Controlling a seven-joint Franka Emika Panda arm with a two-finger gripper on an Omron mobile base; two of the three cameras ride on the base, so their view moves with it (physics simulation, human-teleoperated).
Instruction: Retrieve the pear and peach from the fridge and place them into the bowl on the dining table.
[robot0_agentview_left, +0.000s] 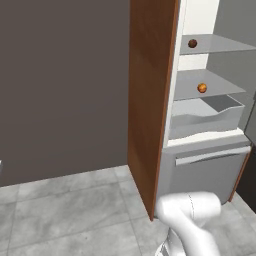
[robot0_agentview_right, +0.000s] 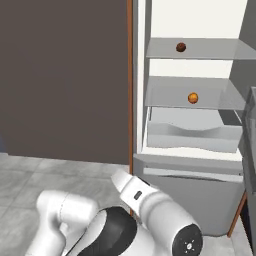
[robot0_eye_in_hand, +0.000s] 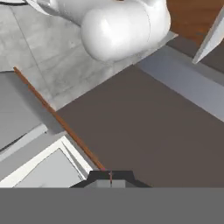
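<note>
Stood folded low before the open fridge (robot0_agentview_right: 190, 145), fingers (robot0_eye_in_hand: 110, 175) pressed together on nothing, well apart from two round fruits on its shelves.

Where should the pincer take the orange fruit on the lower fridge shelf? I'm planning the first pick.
Grip the orange fruit across its widest middle, coming in level from the fridge's open front. It is small and round, so no side grips better, and it sits alone mid-shelf. The upper shelf overhangs it, so a top-down reach looks blocked. The pincer is shut and must open first.
</note>
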